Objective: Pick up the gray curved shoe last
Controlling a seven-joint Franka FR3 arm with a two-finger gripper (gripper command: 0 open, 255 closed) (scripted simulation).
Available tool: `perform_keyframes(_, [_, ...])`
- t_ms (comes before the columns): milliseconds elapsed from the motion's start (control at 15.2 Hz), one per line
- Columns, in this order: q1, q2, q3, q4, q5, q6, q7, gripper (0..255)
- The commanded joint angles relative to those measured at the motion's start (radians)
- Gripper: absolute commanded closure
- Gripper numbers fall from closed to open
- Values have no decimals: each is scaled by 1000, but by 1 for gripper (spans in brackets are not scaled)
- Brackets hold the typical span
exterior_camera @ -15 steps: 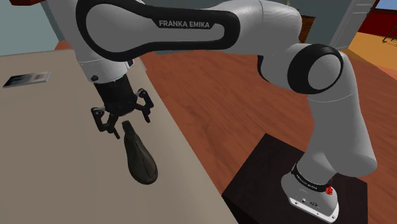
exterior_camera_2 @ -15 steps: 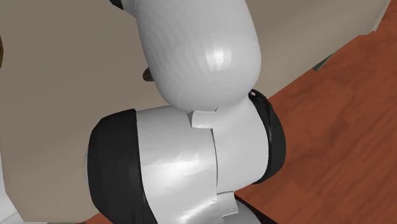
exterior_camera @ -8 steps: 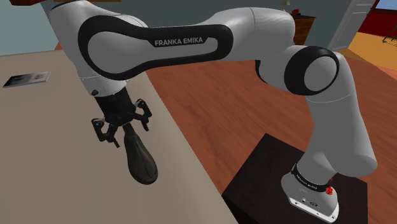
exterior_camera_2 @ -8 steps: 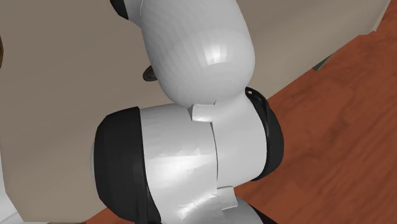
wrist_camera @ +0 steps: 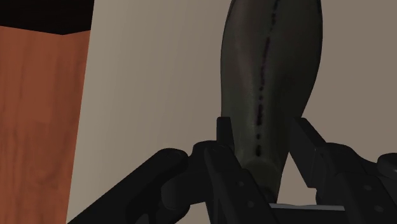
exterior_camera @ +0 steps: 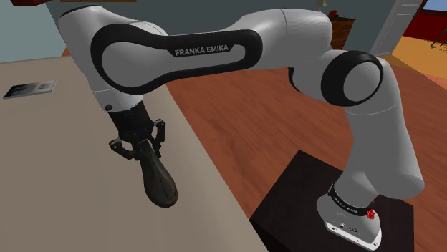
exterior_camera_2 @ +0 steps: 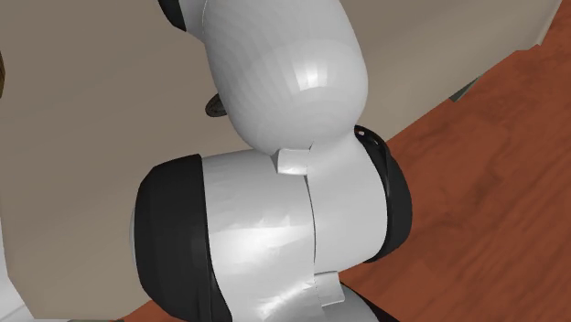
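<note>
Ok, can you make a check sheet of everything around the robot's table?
Surface: beige table, flat top.
Job's thing: dark shoe form, lying on the table near its edge.
Clutter: one flat card, well away from the shoe form.
Claw: claw shut on the shoe form's narrow end, one finger on each side.
Cables: nothing seen.
Surroundings: reddish wood floor; dark stand under the white arm.

We see a glossy white arm [exterior_camera: 372, 136] with rounded links and black joint bands; white letters [exterior_camera: 207, 50] FRANKA EMIKA sit on one black panel [exterior_camera: 136, 57]. The gripper [exterior_camera: 141, 148] is all black; the base [exterior_camera: 349, 215] bears a red dot.
</note>
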Motion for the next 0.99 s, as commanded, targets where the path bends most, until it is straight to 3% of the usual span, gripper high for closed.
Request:
perform_keyframes(0, [0,1,0,-1,0,0,0,255])
perform_keyframes(330, [8,9,-1,43,-3,-34,-1,255])
perform_keyframes(924, [72,80,-11,295,-28,-209,-3,255])
